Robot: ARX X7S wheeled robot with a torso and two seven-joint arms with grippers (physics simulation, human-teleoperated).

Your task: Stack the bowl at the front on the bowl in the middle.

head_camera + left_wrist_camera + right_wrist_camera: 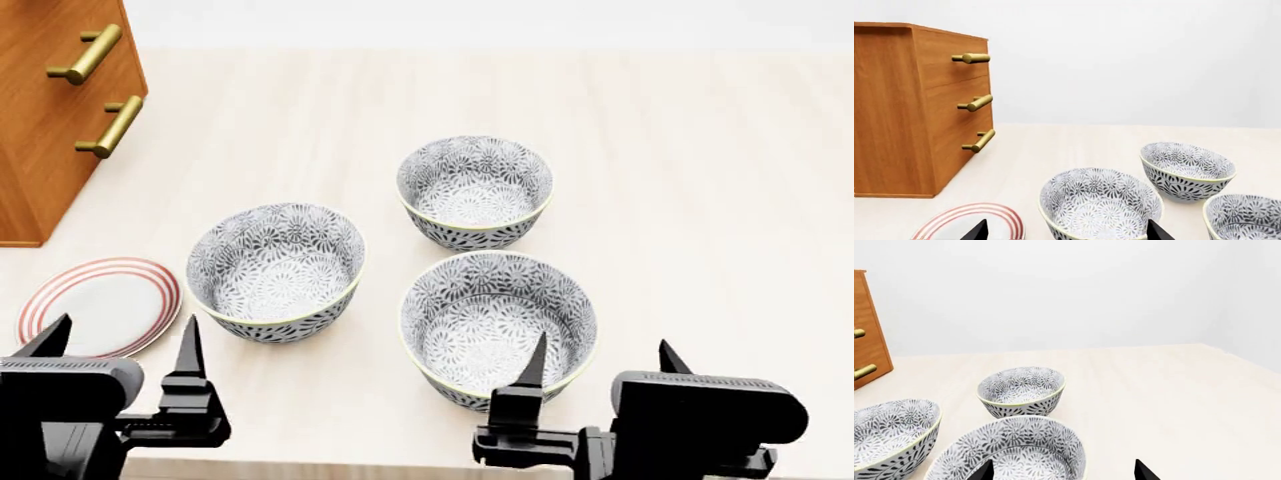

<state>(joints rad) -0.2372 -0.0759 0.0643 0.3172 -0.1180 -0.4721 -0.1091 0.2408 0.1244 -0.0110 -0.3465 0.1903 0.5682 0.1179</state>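
Three patterned grey-and-white bowls stand on the pale table. The front bowl (498, 325) (1011, 450) (1244, 217) is nearest me, right of centre. The middle bowl (274, 270) (1099, 205) (891, 437) stands to its left and a little farther back. A third bowl (474, 190) sits farthest back. My left gripper (120, 340) (1066, 231) is open, just short of the middle bowl and the plate. My right gripper (601, 350) (1063, 471) is open at the front bowl's near right rim. Neither holds anything.
A red-ringed white plate (96, 305) (967, 222) lies left of the middle bowl. A wooden drawer chest (54, 100) (914, 110) with brass handles stands at the back left. The table (721, 180) stretches away to the right and back.
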